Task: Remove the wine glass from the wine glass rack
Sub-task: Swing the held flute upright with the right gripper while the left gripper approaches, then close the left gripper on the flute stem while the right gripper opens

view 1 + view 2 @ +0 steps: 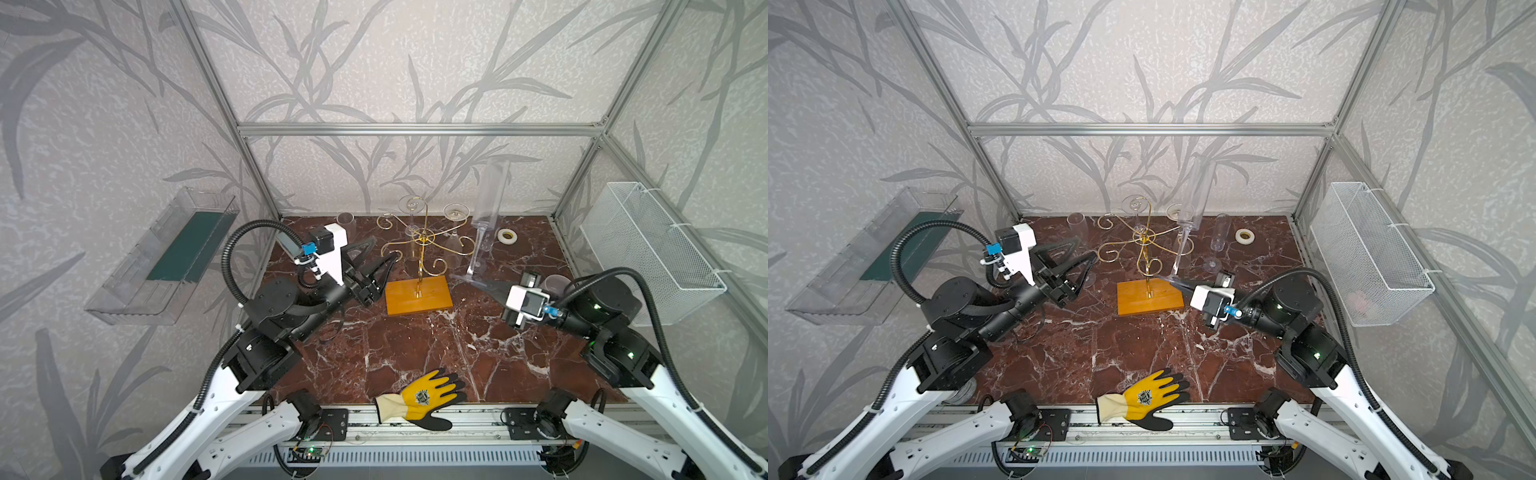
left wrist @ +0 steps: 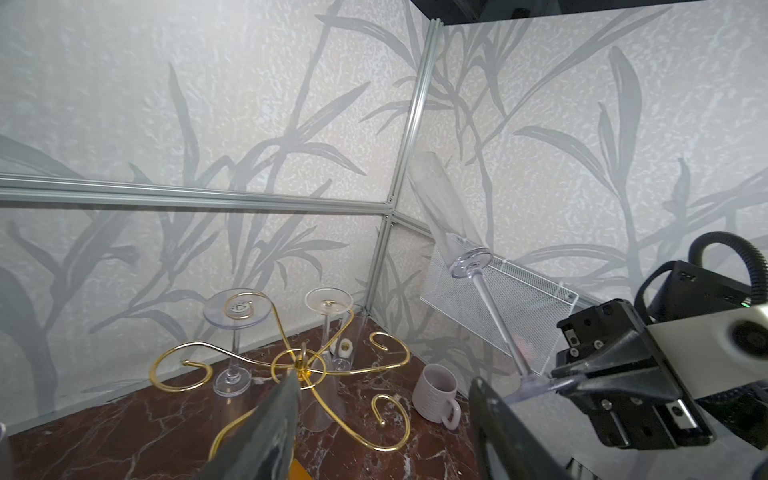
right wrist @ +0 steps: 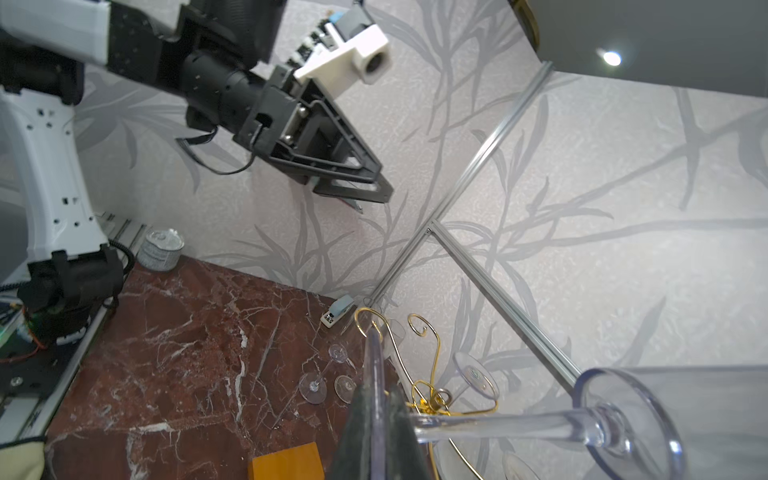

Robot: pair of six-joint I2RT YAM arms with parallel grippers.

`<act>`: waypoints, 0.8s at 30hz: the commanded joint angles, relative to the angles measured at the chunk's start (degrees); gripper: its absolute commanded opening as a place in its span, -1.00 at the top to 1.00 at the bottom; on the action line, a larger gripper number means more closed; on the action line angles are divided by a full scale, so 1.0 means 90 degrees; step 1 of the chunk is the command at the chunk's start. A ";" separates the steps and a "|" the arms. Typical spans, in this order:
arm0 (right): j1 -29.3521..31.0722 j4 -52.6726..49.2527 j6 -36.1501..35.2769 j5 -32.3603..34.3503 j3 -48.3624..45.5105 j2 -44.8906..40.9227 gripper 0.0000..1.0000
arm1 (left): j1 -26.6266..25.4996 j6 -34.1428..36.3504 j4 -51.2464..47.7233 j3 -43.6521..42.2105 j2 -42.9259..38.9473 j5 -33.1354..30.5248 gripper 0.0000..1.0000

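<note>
While 2 glasses [image 2: 235, 309] hang on the rack [image 1: 415, 299], right gripper [image 1: 478, 284] clamps 1 wine glass [image 2: 451, 216]; left gripper [image 1: 384, 248] gapes empty.

Wine glass rack [image 1: 417, 296] central, wine glass [image 1: 493, 195] just right of it, tape roll [image 1: 507, 236] behind that, glove [image 1: 424, 399] in front, well apart

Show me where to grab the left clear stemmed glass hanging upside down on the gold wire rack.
Pinch its thin stem under the flat foot, level, from the open left gripper's side: the foot rests on the rack's spiral, so it likely slides out sideways.
</note>
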 commanded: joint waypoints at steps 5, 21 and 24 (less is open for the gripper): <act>0.1080 0.0478 -0.2147 0.0862 -0.0120 0.0368 1.00 | 0.0031 -0.0464 0.0223 0.0087 0.0451 0.1488 -0.33; 0.2113 0.1151 -0.3405 0.1927 -0.0267 0.0991 1.00 | 0.0032 -0.0652 0.0075 0.0412 0.1229 0.2756 0.10; 0.2181 0.1259 -0.3547 0.2112 -0.0318 0.1019 1.00 | 0.0032 -0.0647 0.0050 0.0436 0.1263 0.2759 0.27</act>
